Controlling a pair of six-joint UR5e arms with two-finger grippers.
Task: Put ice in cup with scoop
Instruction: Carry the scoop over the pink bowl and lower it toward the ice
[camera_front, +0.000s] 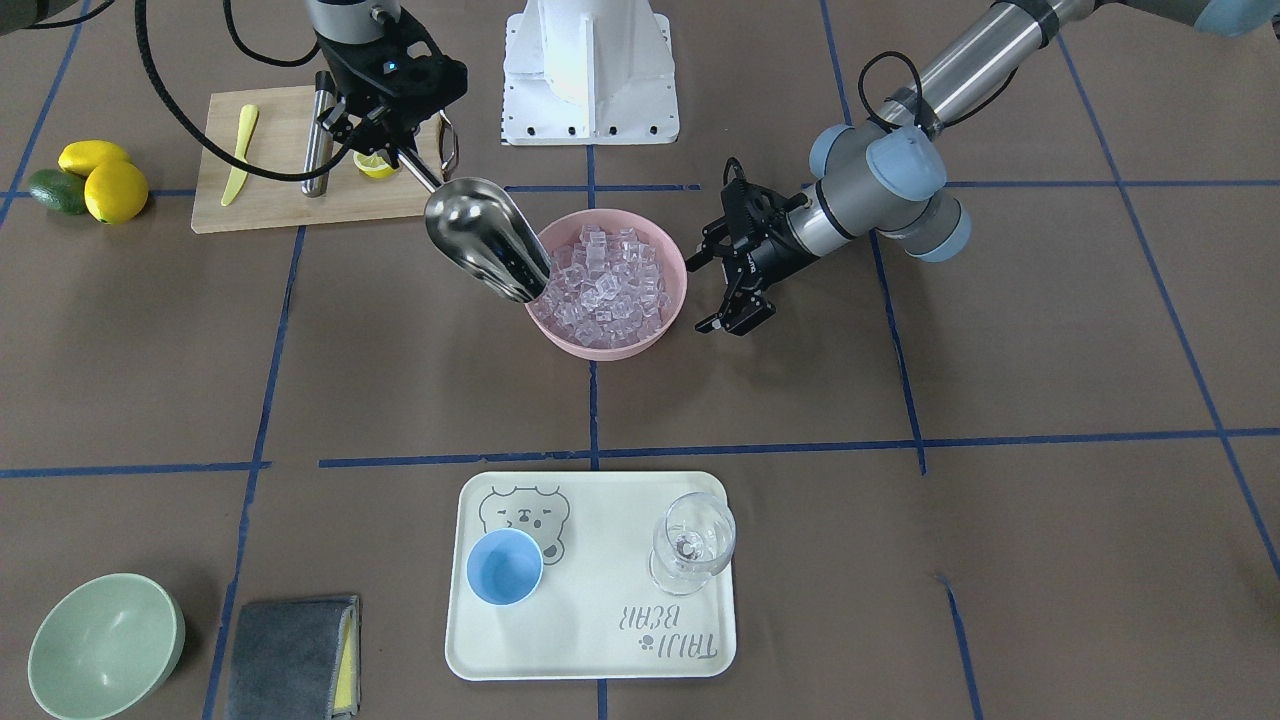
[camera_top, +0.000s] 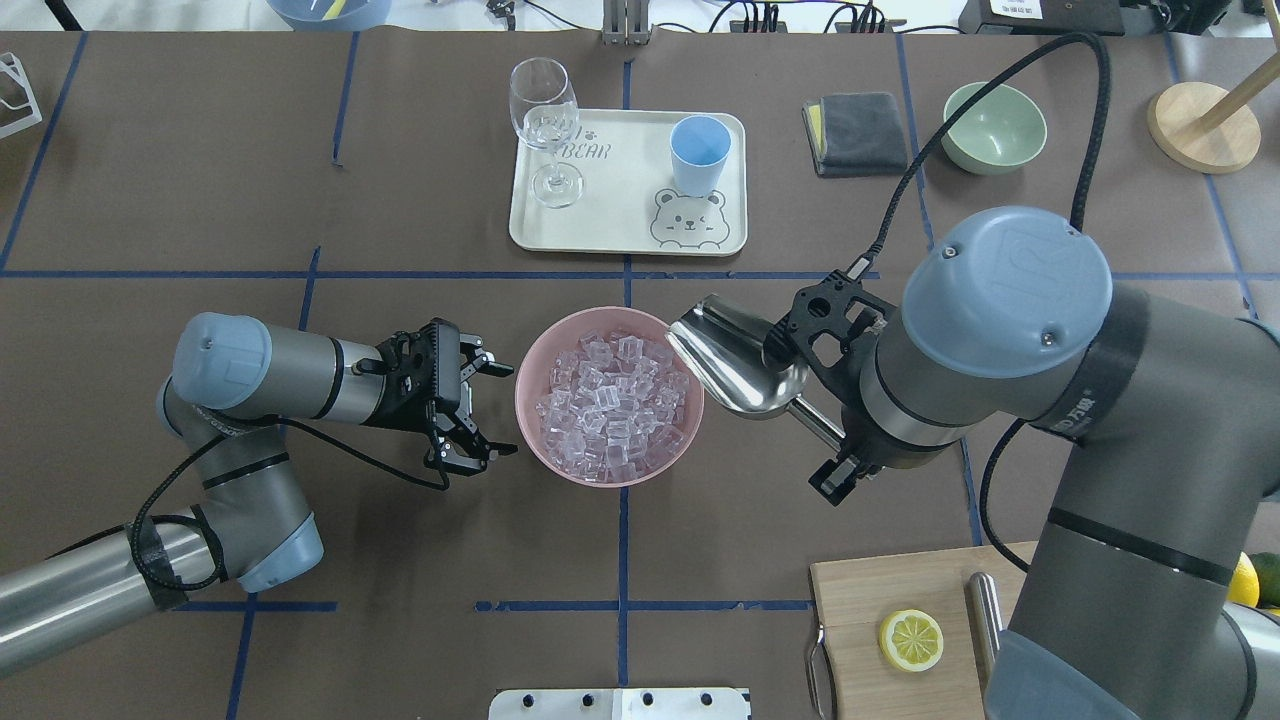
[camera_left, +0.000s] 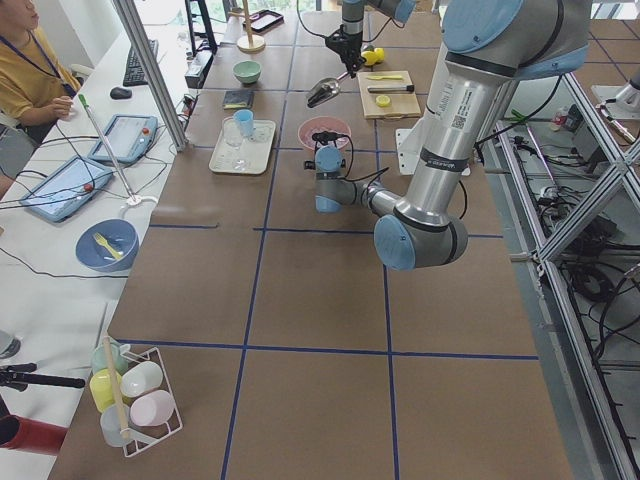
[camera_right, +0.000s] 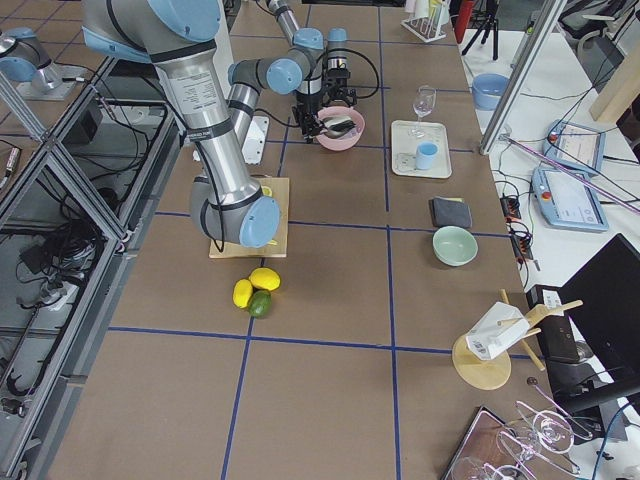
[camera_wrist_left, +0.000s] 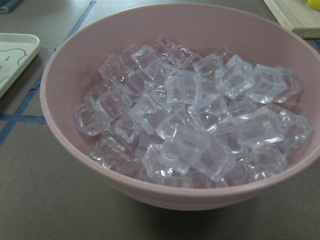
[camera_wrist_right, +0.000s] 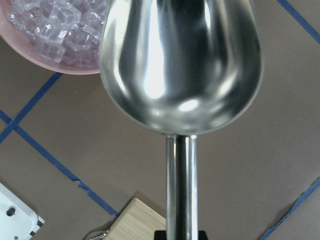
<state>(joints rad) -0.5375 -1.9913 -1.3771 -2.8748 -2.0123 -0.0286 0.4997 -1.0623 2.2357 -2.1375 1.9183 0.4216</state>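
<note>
Right tool (camera_front: 393, 145) clamped on rod handle of scoop (camera_front: 487, 240). Trough empty, long axis slanting down toward pink bowl (camera_front: 610, 347). Ice (camera_front: 605, 280) heaped just ahead of lip. Left tool (camera_front: 705, 292) empty, jaws apart, just beside bowl's opposite side. Cup (camera_front: 505, 567) upright on tray (camera_front: 600, 640), well apart across tabletop (camera_front: 900, 400), on right arm's side. Lip touching ice or not: cannot tell.

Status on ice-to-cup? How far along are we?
Done: right gripper has the scoop by its handle. In hand: the scoop, empty, has its tip at the rim of the pink bowl of ice; left gripper sits open beside the bowl. Left: scoop, carry and pour; the cup on the tray holds no ice.
</note>
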